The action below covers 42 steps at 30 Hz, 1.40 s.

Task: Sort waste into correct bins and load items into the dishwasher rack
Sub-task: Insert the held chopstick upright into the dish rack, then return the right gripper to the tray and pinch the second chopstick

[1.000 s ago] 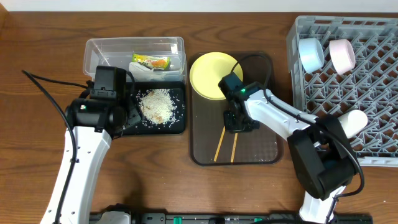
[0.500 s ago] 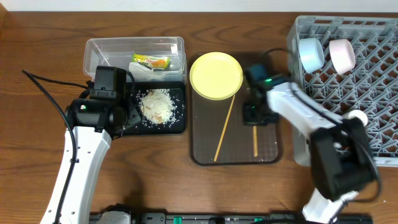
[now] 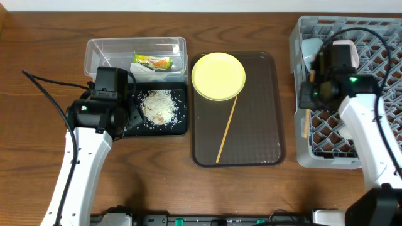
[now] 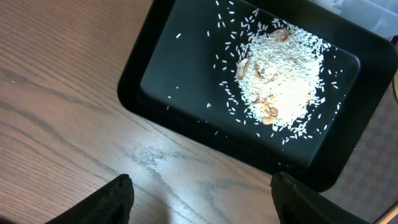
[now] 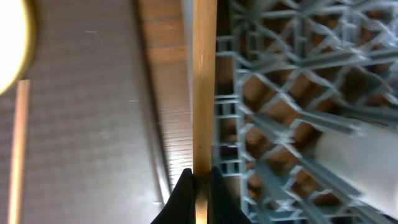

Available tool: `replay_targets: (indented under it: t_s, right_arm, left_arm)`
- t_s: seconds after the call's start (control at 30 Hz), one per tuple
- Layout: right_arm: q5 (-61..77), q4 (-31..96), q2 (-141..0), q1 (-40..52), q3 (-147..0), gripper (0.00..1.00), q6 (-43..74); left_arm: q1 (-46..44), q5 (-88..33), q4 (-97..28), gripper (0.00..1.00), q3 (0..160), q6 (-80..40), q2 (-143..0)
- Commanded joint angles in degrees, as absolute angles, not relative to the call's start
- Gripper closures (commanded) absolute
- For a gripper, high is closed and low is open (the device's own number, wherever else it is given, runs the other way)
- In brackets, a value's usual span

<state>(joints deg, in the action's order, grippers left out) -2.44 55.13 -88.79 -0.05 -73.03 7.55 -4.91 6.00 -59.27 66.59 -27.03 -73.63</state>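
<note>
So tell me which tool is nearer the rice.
Left. The left tool hangs by the black tray holding the rice; the right tool is far off at the rack.

Table (image 3: 157, 182): brown wood, grain plainly visible, matt surface. Serving tray (image 3: 260, 125): dark brown, rectangular, rounded corners, low raised rim, finely textured floor. It lies flat on the table at mid-width, long sides running front to back
</note>
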Motion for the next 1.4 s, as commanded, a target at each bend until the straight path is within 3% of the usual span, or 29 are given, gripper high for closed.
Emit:
replay_targets:
  t_s: [0.0,0.17,0.2,0.27,0.33,0.5,0.73,1.03,1.37]
  right_arm:
    - [-3.6,55.4,-90.9,-2.6,-72.4,0.99,3.4]
    - [-2.4,55.1,-93.7,-3.9,-72.4,0.95,2.3]
    - [-1.8,55.0,-93.7,-3.9,-72.4,0.88,2.0]
    - [-2.0,54.4,-93.5,-3.7,-72.4,0.54,1.6]
    - [-2.1,53.8,-93.1,-3.7,-72.9,0.44,1.6]
    - [0.8,53.5,-90.7,-2.9,-75.4,0.48,1.7]
    - [15.5,50.3,-88.9,4.1,-75.6,0.5,4.3]
    - [11.7,50.2,-95.9,22.5,-75.3,0.48,5.7]
    - [4.3,50.1,-110.6,34.6,-75.3,0.48,22.7]
  left_arm:
    - [-4.7,6.5,-59.5,0.26,66.6,-27.3,-73.7]
    - [-4.7,6.5,-59.5,0.27,66.6,-27.3,-73.7]
    - [-4.7,6.5,-59.5,0.27,66.6,-27.3,-73.7]
    - [-4.7,6.5,-59.5,0.27,66.6,-27.3,-73.7]
    - [-4.7,6.5,-59.5,0.27,66.6,-27.3,-73.7]
    - [-4.7,6.5,-59.5,0.26,66.6,-27.3,-73.7]
    - [-4.7,6.5,-59.5,0.27,66.6,-27.3,-73.7]
    - [-4.7,6.5,-59.5,0.26,66.6,-27.3,-73.7]
    - [-4.7,6.5,-59.5,0.27,66.6,-27.3,-73.7]
